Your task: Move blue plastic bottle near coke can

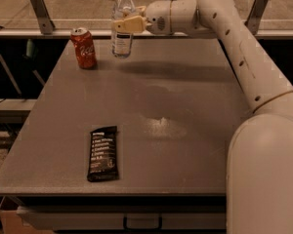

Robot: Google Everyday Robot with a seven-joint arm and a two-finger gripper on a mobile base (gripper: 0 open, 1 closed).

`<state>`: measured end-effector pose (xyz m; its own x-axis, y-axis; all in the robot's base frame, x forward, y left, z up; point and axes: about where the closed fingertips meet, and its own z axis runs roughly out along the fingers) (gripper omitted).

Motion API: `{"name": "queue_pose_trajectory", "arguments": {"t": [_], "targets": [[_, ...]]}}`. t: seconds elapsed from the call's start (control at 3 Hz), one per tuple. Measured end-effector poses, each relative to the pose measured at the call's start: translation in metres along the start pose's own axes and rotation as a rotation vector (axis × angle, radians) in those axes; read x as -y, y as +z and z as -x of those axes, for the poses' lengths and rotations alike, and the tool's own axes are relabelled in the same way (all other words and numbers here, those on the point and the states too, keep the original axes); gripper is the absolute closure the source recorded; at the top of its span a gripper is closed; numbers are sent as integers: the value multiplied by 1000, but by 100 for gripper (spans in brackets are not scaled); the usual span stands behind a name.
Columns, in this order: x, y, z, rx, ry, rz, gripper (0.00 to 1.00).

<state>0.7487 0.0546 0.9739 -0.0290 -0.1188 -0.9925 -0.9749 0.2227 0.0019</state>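
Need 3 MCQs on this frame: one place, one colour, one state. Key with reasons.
1. Where does the black snack bar wrapper lie relative to the coke can?
A) behind it
B) nearer the front edge of the table
C) on top of it

2. What colour is the cap of the blue plastic bottle?
A) white
B) red
C) black

3. The gripper is:
A) open over the wrapper
B) shut on the can
C) shut on the bottle

Key:
1 B, the wrapper lies near the front edge and the can stands at the far left.
2 A, the cap shows white.
3 C, the fingers clasp the bottle's middle, just right of the can.
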Motion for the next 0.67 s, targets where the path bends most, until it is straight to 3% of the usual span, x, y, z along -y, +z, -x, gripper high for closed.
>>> {"name": "queue_pose_trajectory", "arguments": {"t": [0.33,0.67], "targets": [[7,27,-12,-9,-24,-10,100],[14,42,-28,-39,-18,-18,82]]}}
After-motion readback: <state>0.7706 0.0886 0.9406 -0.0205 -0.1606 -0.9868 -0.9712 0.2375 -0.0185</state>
